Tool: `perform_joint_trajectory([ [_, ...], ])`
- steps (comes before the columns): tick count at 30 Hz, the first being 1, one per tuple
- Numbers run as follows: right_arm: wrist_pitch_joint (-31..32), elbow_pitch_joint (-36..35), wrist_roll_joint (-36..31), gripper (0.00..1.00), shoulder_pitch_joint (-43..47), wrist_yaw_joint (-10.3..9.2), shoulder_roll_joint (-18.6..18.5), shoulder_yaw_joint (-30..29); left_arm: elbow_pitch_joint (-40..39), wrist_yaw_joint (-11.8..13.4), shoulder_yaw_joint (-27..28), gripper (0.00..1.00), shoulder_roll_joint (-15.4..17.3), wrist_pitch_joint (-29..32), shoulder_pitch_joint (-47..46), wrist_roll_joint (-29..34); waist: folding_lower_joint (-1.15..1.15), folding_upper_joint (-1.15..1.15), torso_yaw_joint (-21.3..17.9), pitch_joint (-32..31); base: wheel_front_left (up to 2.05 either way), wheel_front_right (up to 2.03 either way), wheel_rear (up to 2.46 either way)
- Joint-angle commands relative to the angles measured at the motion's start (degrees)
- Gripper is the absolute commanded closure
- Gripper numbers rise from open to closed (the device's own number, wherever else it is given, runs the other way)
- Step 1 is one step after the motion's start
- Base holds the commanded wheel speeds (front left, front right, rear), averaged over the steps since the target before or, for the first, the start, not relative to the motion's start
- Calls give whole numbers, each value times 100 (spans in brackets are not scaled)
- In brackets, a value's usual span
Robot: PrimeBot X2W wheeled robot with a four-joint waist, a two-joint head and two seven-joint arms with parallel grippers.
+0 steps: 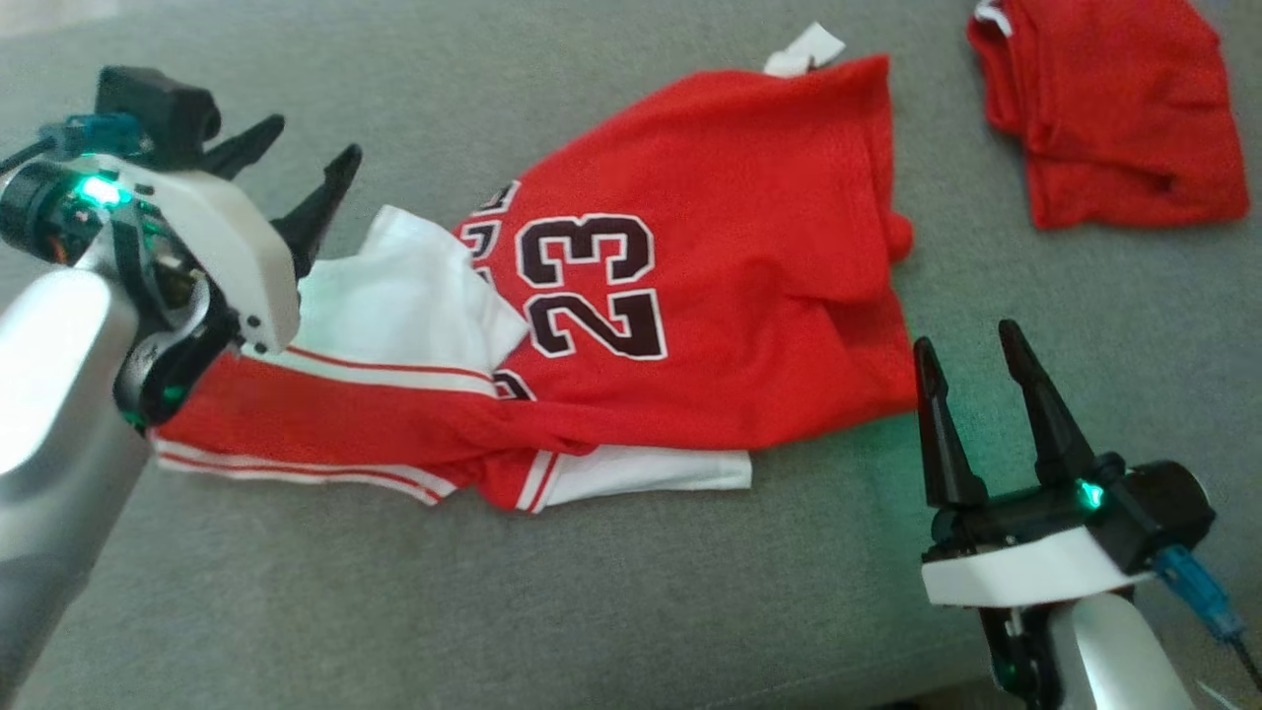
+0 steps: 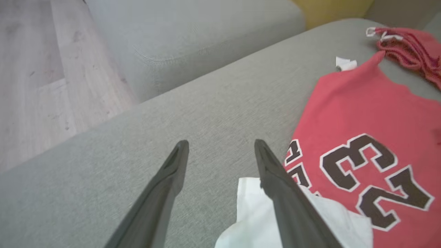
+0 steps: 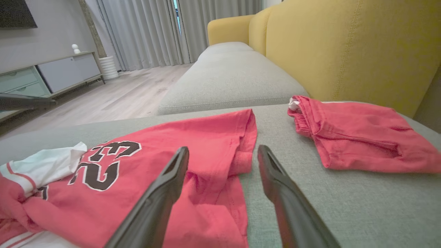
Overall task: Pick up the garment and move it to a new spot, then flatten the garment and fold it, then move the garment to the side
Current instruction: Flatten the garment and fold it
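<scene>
So the red number 23 jersey (image 1: 710, 247) is lying on the grey sofa seat (image 1: 592, 592), roughly mid-cushion, and it's nowhere near flat. The near edge is bunched into a ridge, and the left end is flipped over so the white side and striped trim show. The left claw (image 1: 314, 138) hangs just over that white flipped bit with its fingers spread wide and nothing between them. In its wrist view one finger crosses the white cloth, but I can't tell if it actually touches. The right claw (image 1: 964, 337) is just as wide open and also empty, sitting off the jersey's right hem over bare cushion, fingers pointing toward the backrest. My guess is they're parked at opposite ends so each can pinch an edge and pull the thing flat, since that looks like the step that's up. No bins or baskets here; the seat itself is what carries everything. A second red garment (image 1: 1114, 108) sits folded at the far right by the yellow backrest, well apart from the jersey, probably the "side" spot. A white tag (image 1: 804, 49) pokes out at the jersey's far edge.
</scene>
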Motion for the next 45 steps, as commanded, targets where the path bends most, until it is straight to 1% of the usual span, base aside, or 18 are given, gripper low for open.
perform_joint_trajectory([
  [1,-22,-211,54,0,-110,-5,-33,116,-3,9,-49,0,329,-37,-336,-96,-2,0,-186,221,0,0,0],
  [8,-22,-234,132,0,-186,-5,-33,97,480,9,-827,0,539,-190,-640,-338,-2,0,-268,432,0,0,0],
  [14,-22,-243,152,0,-220,-5,-33,82,680,8,-1370,0,566,-283,-829,-622,-2,0,-264,473,0,0,0],
  [15,-22,-240,149,0,-227,-5,-33,76,680,8,-1466,9,572,-308,-849,-675,-2,0,-260,472,0,0,0],
  [16,-22,-240,149,0,-227,-5,-33,76,680,8,-1466,9,572,-308,-849,-675,-2,0,-260,472,0,0,0],
  [17,-22,-235,145,0,-235,-5,-33,65,660,8,-1581,26,583,-323,-868,-729,-2,0,-255,470,0,0,0],
  [18,-22,-230,141,0,-243,-5,-33,50,636,8,-1694,30,596,-340,-889,-791,-2,0,-248,467,0,0,0],
  [19,-22,-227,139,0,-250,-5,-33,35,587,8,-1807,53,612,-381,-918,-839,-2,0,-240,464,0,0,0],
  [20,-22,-224,136,0,-256,-5,-33,17,560,8,-1906,68,634,-432,-952,-888,-2,0,-228,460,0,0,0],
  [21,-22,-222,134,0,-260,-5,-33,2,528,8,-2025,100,657,-476,-992,-915,-2,0,-218,457,0,0,0],
  [24,-22,-216,117,0,-252,-5,-33,-45,468,8,-2324,100,719,-843,-1165,-871,-2,0,-158,421,0,0,0],
  [27,-22,-129,42,0,-174,-5,-33,-138,585,8,-2425,100,761,-1677,-1403,-598,-2,0,-68,316,0,0,0],
  [30,-22,24,-97,0,-34,-5,-33,-254,901,24,-2301,100,758,-2619,-1602,-297,-2,0,47,143,0,0,0],
  [32,-22,160,-168,0,75,-5,-47,-320,1111,119,-2185,100,745,-3182,-1683,-127,-2,0,133,1,0,0,0],
  [34,-22,325,-199,0,172,-5,-106,-323,1273,259,-2022,100,734,-3563,-1737,-50,-2,0,224,-121,0,0,0],
  [36,-22,495,-201,0,245,-5,-166,-294,1344,381,-1819,100,717,-3728,-1756,-27,-2,0,323,-220,0,0,0],
  [38,-22,639,-198,0,286,-5,-245,-218,1362,446,-1597,100,680,-3783,-1704,-82,-2,0,422,-302,0,0,0],
  [45,-22,868,-108,0,265,-5,-493,323,1181,417,-1046,100,569,-3805,-1379,47,-2,0,683,-450,0,0,0],
])
